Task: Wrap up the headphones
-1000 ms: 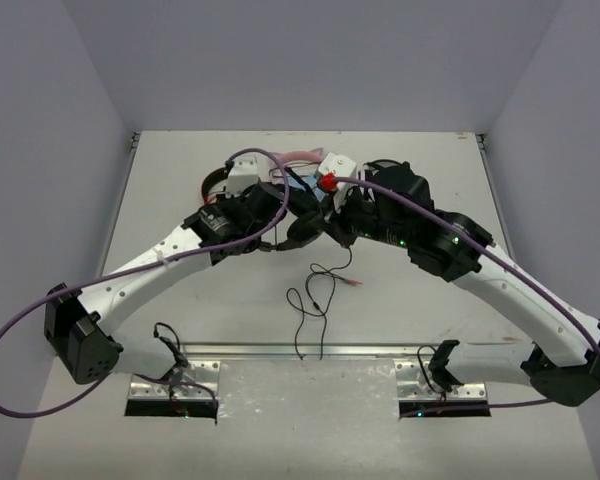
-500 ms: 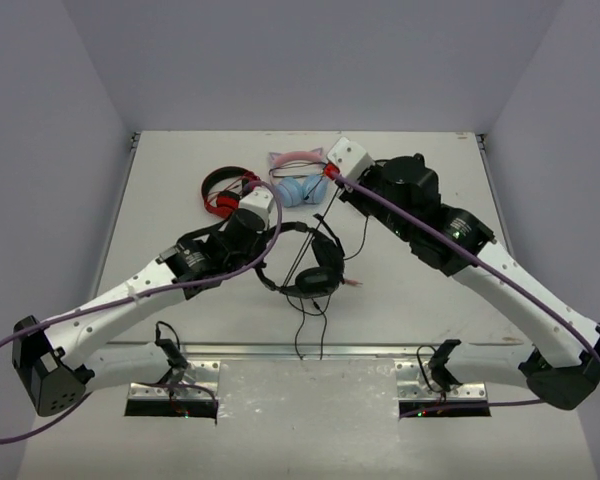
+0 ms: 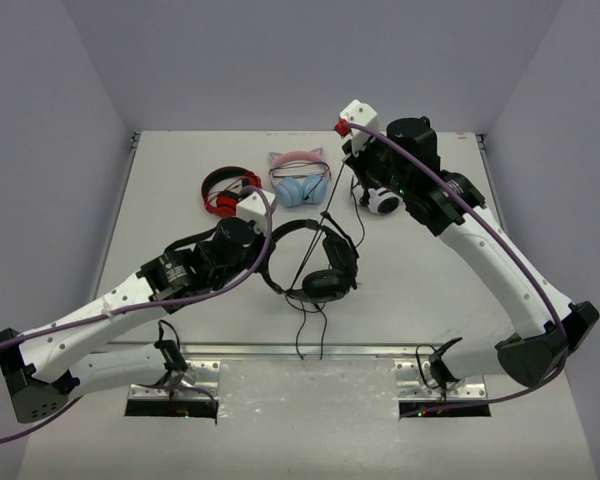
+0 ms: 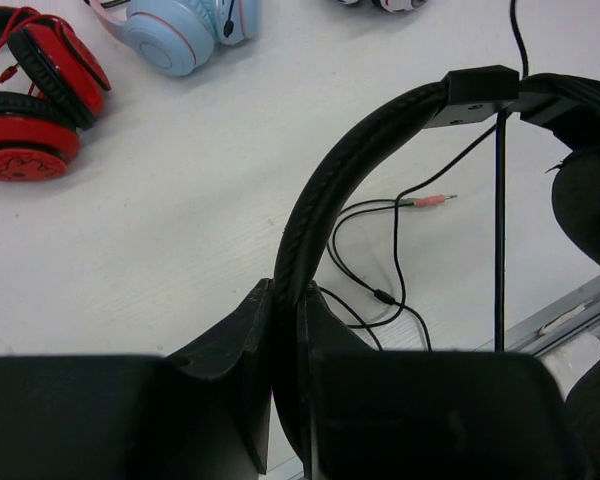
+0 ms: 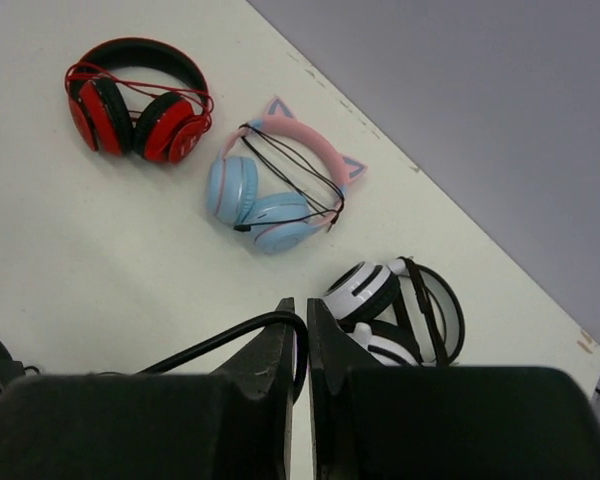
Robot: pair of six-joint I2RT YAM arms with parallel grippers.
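The all-black headphones (image 3: 320, 270) hang just above the table's middle, ear cups low and headband (image 4: 350, 150) arching up. My left gripper (image 3: 264, 252) is shut on the left end of the headband, which is pinched between the fingers (image 4: 285, 300). The thin black cable (image 3: 315, 250) runs taut from the headphones up to my right gripper (image 3: 357, 172), which is raised at the far right and shut on a loop of the cable (image 5: 220, 345) at its fingertips (image 5: 300, 320). The rest of the cable lies coiled on the table, with a pink-green plug (image 4: 430, 201).
Red-and-black headphones (image 3: 228, 190) lie at the far left. Blue-and-pink cat-ear headphones (image 3: 300, 182) lie at the far middle. White-and-black headphones (image 3: 381, 199) lie under my right arm. A metal rail (image 3: 300, 352) runs along the near edge.
My left gripper drew back toward the near side, carrying the headphones by the headband. My right gripper moved to the far right with the cable, pulling it taut.
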